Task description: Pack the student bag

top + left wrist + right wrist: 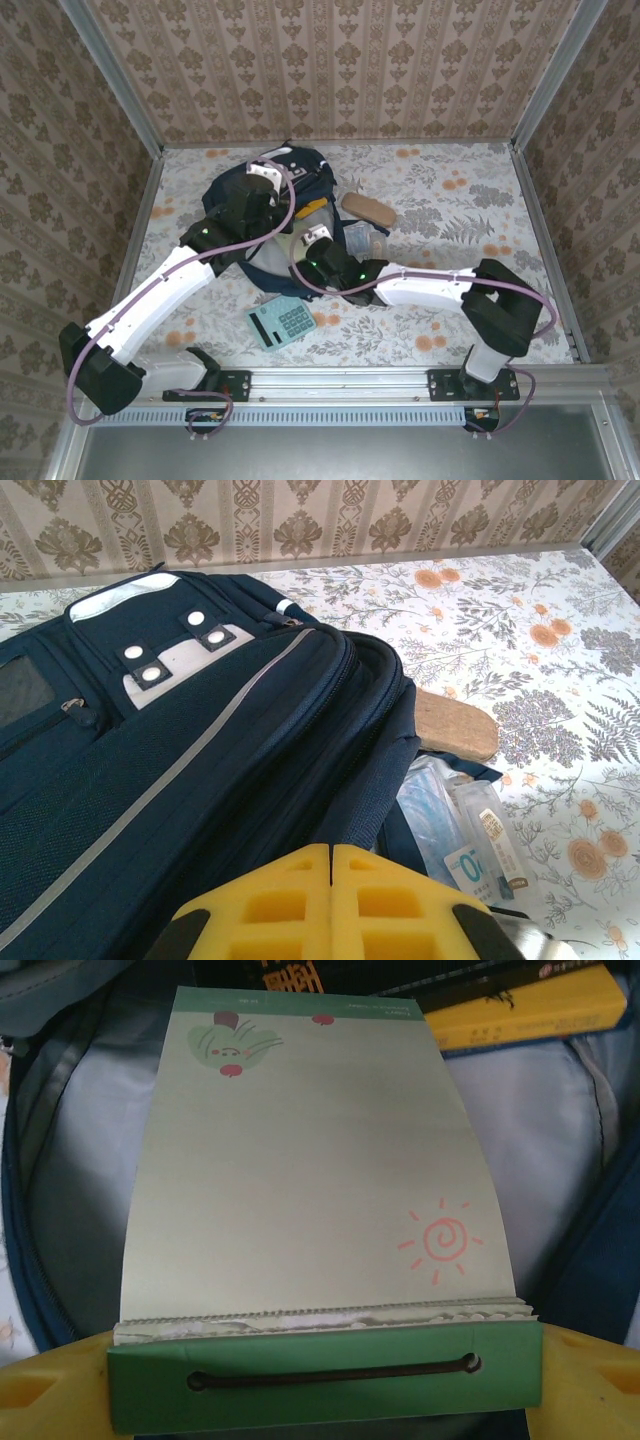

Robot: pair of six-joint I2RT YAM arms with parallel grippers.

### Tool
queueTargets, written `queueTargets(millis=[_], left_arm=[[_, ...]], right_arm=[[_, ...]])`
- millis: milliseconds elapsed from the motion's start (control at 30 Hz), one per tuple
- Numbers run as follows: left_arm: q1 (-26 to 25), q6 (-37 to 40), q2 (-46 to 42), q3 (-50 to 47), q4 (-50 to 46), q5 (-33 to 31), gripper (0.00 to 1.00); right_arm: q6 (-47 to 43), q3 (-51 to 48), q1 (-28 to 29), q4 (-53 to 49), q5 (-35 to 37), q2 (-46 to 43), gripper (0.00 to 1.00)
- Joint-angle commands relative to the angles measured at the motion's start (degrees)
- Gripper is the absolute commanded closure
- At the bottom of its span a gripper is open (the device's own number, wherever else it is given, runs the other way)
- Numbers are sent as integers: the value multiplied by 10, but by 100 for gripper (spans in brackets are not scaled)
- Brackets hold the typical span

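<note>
My right hand (320, 1395) clamps the green notepad (315, 1180) by its bound end, jaws wide, over the open backpack (312, 172) on the table (450, 200). I'd slide it in flat beside the yellow book (520, 1010). My left hand (331, 905) is shut above the backpack's front.

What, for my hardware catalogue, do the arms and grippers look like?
The left arm and right arm have white shells, black joints, a purple cable looping along each, small green lights near the wrists. The fingers are yellow blocks with square recesses.
</note>
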Motion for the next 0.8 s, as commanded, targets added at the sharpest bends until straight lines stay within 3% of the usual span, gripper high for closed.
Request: queueTargets(millis=[0, 333, 567, 667, 767], left_arm=[[0, 3, -31, 8, 44, 3, 100], [-1, -3, -35, 10, 43, 16, 100], [-3, -4, -39, 11, 41, 19, 100], [-4, -3, -39, 11, 41, 19, 100], [-4, -2, -38, 12, 40, 17, 100]], right_arm=[[-14, 38, -4, 52, 43, 20, 35], [-29, 142, -29, 79, 79, 132, 35], [-68, 209, -45, 163, 90, 217, 34], [-60, 258, -52, 154, 88, 258, 32], [-55, 293, -56, 128, 90, 285, 20]])
